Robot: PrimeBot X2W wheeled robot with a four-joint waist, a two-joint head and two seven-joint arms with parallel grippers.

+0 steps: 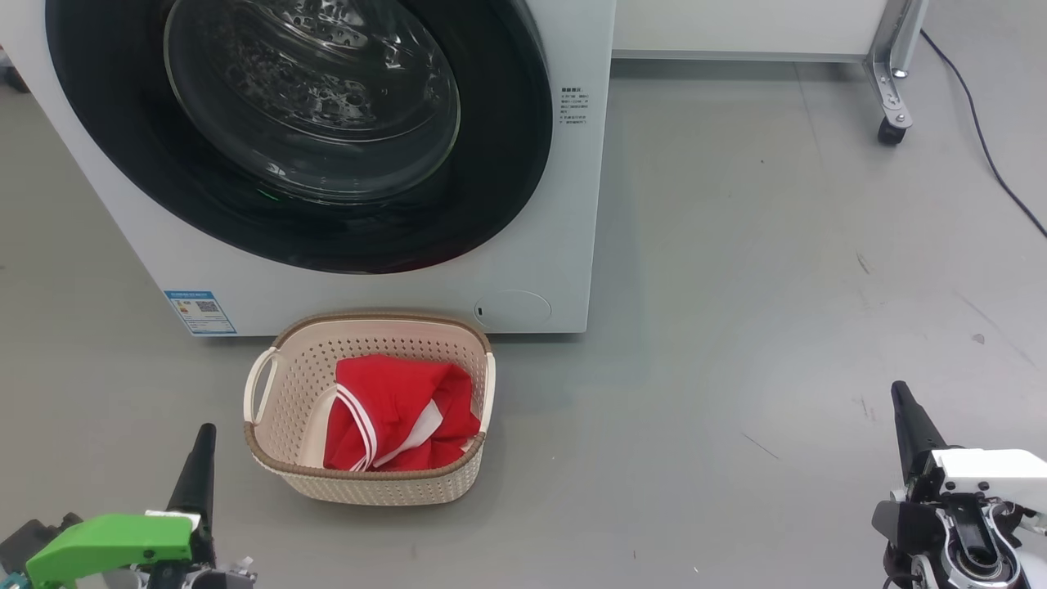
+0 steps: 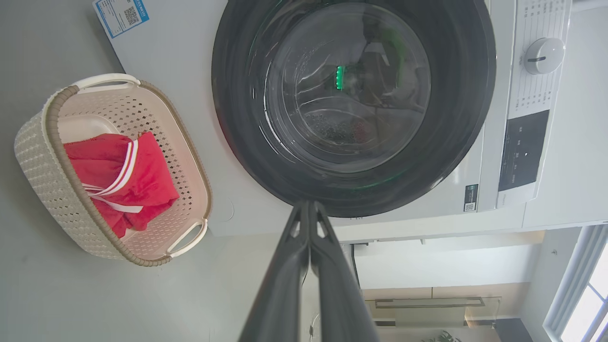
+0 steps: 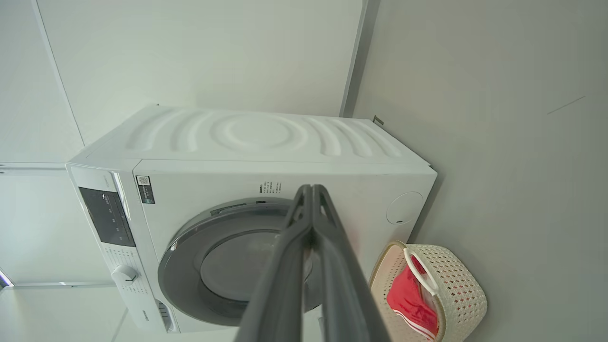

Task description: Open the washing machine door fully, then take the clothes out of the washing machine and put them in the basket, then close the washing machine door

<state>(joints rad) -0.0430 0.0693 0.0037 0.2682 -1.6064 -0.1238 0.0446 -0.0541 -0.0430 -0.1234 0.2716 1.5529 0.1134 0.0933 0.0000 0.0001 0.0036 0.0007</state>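
Head camera view looking down at a grey floor [image 1: 736, 327], described from left to right with the basket as the reference.

Just to the left of the basket and closer to the robot is the left gripper [image 1: 204, 433]. Its two dark fingers are pressed together, hold nothing, and point up the picture.

The basket [image 1: 393, 487] is a small cream one with a brown rim. Its long axis runs side to side, parallel to the front of the washer. The clothes [image 1: 401, 409] lie inside it as a crumpled red bundle with white striped trim, resting against its right half. None of the fabric hangs over the rim.

Directly behind the basket, almost touching its far rim, is the white washing machine [image 1: 572, 204]. The washing machine door [image 1: 507, 164], with its black rim and glass bowl, is above and behind the basket. It looks flush against the washer front, so it is probably already shut. No red shows through the glass.

Well to the right of the basket, over bare floor, is the right gripper [image 1: 902, 397]. Its fingers are also closed together and hold nothing.

With the clothes in the basket and the door apparently closed, the task looks finished or very nearly so. If the door needed one last push, it lies ahead and slightly right of the left gripper. That arm is clearly the nearer of the two.
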